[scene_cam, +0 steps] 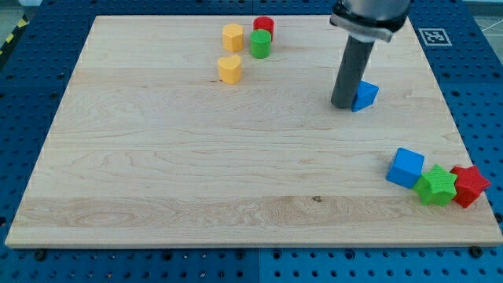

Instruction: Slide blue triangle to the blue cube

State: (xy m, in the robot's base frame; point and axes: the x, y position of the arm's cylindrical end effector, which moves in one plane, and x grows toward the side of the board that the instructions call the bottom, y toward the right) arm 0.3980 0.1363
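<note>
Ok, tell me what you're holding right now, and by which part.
Nothing is held: I have no gripper. My tip rests on the board right against the left side of the blue triangle. The blue cube lies apart, toward the view's bottom right.

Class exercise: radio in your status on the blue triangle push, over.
My tip touching blue triangle, on its view-left side. Blue cube lies toward view's bottom right, apart. Path between them clear.

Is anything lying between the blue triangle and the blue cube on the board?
No. In the camera view, only bare wood lies between the blue triangle and the blue cube. My tip touches the triangle's left side.
</note>
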